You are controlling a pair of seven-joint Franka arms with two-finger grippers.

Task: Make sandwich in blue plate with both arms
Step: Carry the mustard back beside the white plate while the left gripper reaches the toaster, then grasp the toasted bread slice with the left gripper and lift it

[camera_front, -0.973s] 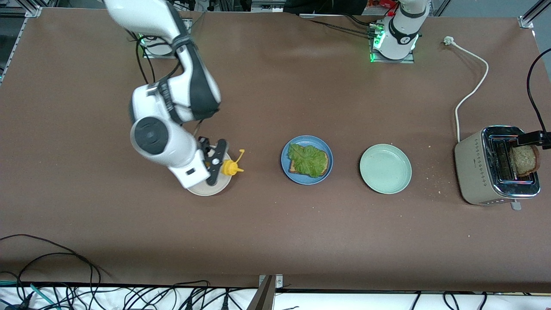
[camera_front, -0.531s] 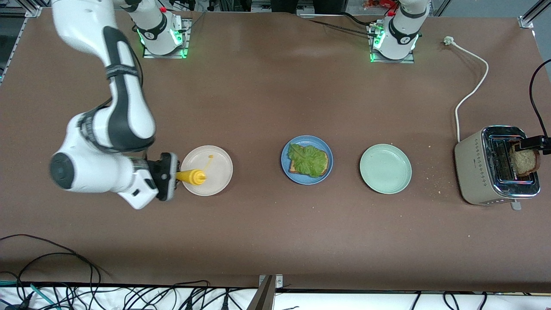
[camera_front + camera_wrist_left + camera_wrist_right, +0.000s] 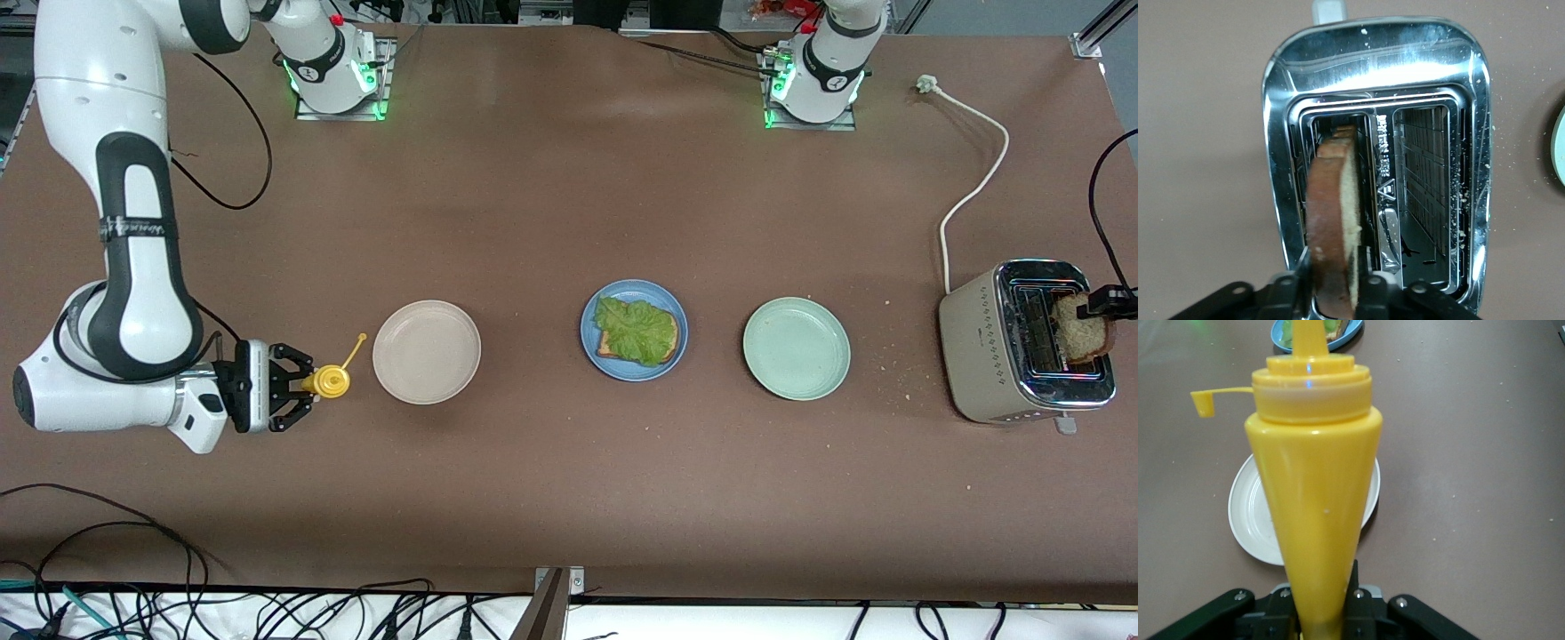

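The blue plate [image 3: 590, 343] sits mid-table with one brown bread slice [image 3: 608, 350] under a green lettuce leaf [image 3: 636, 329]. A second bread slice [image 3: 1083, 331] stands half out of the toaster [image 3: 982, 347] slot. My left gripper [image 3: 1111, 302] is closing on it; in the left wrist view the slice [image 3: 1333, 213] is between my left gripper's [image 3: 1335, 293] fingers over the toaster [image 3: 1471, 133]. My right gripper [image 3: 298, 384] is shut on a yellow squeeze bottle [image 3: 327, 382], held over the table beside the off-white plate [image 3: 427, 352], its open nozzle toward that plate. The right wrist view shows the bottle [image 3: 1313, 507] in my right gripper [image 3: 1325, 613].
A pale green plate [image 3: 796, 348] lies between the blue plate and the toaster. The toaster's white cord [image 3: 973, 191] runs toward the left arm's base. Crumbs lie near the toaster. The off-white plate [image 3: 1251, 520] and blue plate [image 3: 1278, 337] show past the bottle.
My right arm has swung the yellow bottle off the off-white plate toward the right arm's end of the table. The left gripper has come down and is closing on the bread slice, which has barely moved.
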